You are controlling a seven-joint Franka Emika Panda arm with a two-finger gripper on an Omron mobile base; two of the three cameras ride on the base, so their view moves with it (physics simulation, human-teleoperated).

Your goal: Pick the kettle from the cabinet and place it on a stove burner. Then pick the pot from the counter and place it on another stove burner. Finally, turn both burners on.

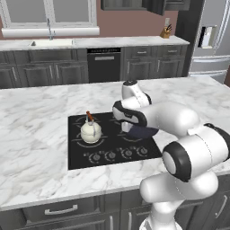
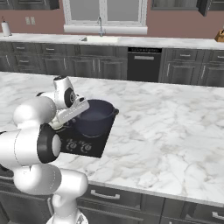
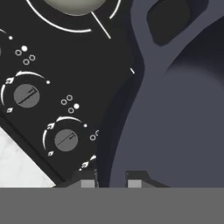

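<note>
Now the gripper [image 3: 111,180] pinches the rim of the round dark navy pot [image 2: 94,117], hanging over the flat black glass cooktop [image 1: 77,155], at three o'clock from the cream-white kettle [image 1: 90,131].

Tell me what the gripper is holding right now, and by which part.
The gripper holds the pot by its rim, one finger on each side of the wall, close to a loop side handle, over the cooktop.

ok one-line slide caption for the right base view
The hand grips the rim of the dark pot over the black cooktop on the marble counter.
</note>
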